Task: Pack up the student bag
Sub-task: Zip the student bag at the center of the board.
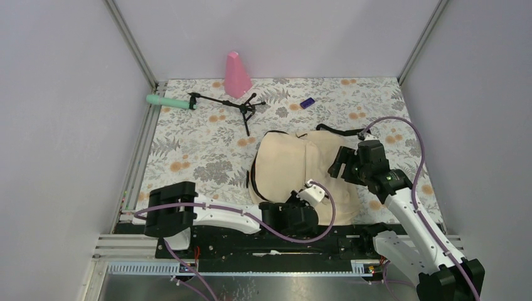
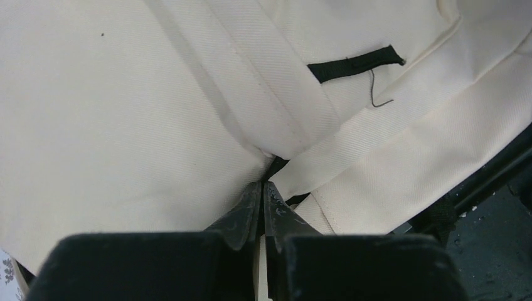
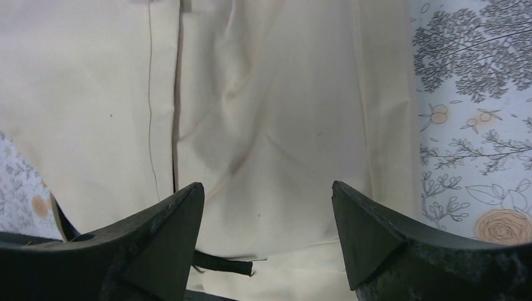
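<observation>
Student bag (image 1: 282,166) lies flat toward the 6 o'clock edge of the table (image 1: 188,150), seemingly unopened. Left gripper (image 2: 263,188) is clenched at a dark tab on its near seam; right gripper (image 3: 268,207) hangs spread above its 3 o'clock side. Pink cone (image 1: 237,75), tripod (image 1: 233,105) and blue item (image 1: 307,103) wait unpacked around 12 o'clock.

Robotics lab test cell, seen from above. Plain pale grey panel walls (image 1: 56,125), held by aluminium frame posts (image 1: 133,47), box in a tabletop (image 1: 188,157) covered in floral-print cloth. Two white-and-black robot arms (image 1: 216,216) trailing purple cables (image 1: 401,118) are bolted to a metal rail (image 1: 251,268) at the near edge.
</observation>
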`<action>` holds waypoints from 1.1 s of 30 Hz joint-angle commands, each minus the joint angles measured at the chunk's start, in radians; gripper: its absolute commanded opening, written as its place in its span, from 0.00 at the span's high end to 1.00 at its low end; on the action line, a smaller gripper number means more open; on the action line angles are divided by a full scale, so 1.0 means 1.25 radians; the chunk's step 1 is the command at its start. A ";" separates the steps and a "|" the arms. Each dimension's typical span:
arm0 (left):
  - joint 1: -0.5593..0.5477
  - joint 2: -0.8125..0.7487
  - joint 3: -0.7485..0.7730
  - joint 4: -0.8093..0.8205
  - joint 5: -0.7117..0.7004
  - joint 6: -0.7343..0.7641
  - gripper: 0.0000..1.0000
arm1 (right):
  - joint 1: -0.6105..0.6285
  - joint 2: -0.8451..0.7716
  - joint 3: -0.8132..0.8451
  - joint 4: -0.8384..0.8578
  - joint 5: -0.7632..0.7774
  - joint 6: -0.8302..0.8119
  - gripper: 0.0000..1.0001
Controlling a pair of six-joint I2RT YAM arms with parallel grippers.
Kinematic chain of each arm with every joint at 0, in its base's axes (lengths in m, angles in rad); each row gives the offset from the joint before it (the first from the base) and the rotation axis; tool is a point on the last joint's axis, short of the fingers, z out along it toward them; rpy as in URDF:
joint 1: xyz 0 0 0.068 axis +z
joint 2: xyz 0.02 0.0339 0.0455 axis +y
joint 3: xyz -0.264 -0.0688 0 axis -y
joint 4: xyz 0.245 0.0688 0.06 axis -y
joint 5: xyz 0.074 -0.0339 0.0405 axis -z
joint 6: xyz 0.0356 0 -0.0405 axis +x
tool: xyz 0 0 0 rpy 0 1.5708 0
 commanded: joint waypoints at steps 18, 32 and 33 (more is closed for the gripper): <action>0.007 -0.114 -0.073 0.002 -0.106 -0.131 1.00 | 0.170 0.031 -0.039 0.157 -0.167 0.057 0.28; 0.010 -0.167 -0.127 0.003 -0.170 -0.160 1.00 | 0.260 0.109 -0.008 0.165 -0.072 0.079 0.47; 0.012 -0.168 -0.128 0.001 -0.170 -0.162 1.00 | 0.265 0.112 -0.008 0.171 -0.073 0.086 0.48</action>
